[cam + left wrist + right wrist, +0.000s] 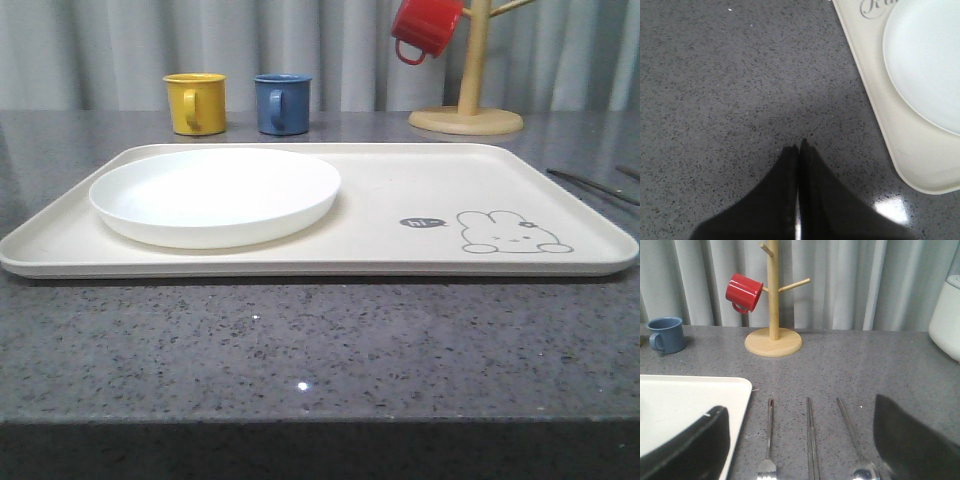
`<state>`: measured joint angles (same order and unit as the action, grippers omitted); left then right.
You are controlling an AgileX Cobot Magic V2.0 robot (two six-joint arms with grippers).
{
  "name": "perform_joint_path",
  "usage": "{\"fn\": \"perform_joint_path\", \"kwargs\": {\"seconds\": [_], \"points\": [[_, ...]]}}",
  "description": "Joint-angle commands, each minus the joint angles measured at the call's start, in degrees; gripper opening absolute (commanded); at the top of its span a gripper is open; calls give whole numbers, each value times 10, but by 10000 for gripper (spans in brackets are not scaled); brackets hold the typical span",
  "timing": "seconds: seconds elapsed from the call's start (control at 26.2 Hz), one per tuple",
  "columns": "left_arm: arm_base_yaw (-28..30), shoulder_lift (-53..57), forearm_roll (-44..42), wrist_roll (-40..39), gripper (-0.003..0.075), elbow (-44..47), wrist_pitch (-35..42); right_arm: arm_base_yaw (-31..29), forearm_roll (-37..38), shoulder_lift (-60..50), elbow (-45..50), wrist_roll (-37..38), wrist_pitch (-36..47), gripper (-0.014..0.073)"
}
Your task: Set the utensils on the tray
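On the grey speckled counter (320, 350) you have the cream tray (400, 190), and the white plate (215, 195) already sits on its left half, beside the rabbit drawing (512, 232). Your left gripper (799, 146) hovers over bare counter just off the tray's corner, its dark fingers pressed together with nothing between them. Your right gripper (800, 440) stands with fingers spread wide and empty above the fork (768, 440), the chopsticks (811, 437) and the spoon (852, 440), which lie side by side on the counter just right of the tray. Behind them you see the yellow mug (195, 103), the blue mug (282, 103) and the red mug (743, 292) hanging on the wooden mug tree (773, 300).
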<state>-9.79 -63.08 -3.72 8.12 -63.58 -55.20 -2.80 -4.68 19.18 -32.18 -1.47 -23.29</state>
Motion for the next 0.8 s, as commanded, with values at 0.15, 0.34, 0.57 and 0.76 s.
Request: {"fn": "perform_joint_path", "kwargs": {"seconds": [0.15,0.34,0.57,0.76], "points": [[17,212,15,-7,-18,182,227,-2,0,9,-20,-6,46,610],[17,389,16,-7,-18,316,317,-2,0,9,-20,-6,46,610],[17,554,19,-8,-18,400,346,-2,0,9,-20,-6,46,610],[17,601,28,-8,-18,411,347,-2,0,9,-20,-6,46,610]]}}
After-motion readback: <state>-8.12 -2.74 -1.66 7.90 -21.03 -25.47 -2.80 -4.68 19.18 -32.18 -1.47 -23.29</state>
